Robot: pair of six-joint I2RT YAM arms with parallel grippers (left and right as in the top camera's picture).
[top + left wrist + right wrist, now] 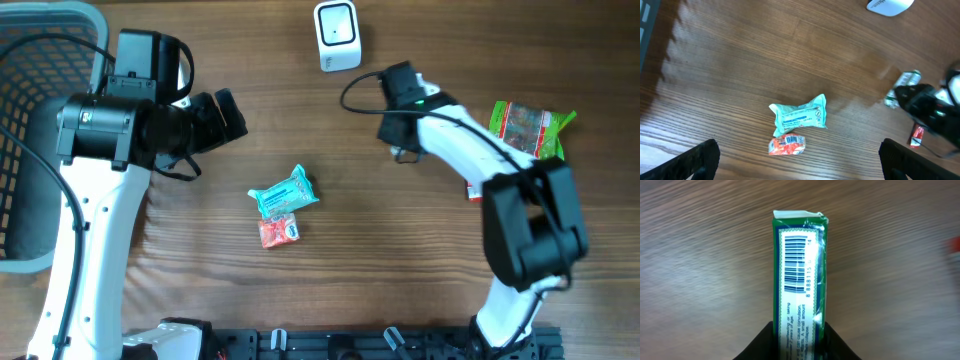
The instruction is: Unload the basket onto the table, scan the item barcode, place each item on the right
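Now fingers (762, 346) pinch packet (799, 280) edges, open table (700, 270) around.

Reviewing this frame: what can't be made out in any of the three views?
Green packet: overhead view, all but hidden under the right gripper; its lower print in the right wrist view is cut off by the frame edge.
Scanner: left wrist view, cropped by the top edge.
Red item: overhead view, partly under the right arm, too small to identify.
Orange packet: left wrist view, barcode too small to read.
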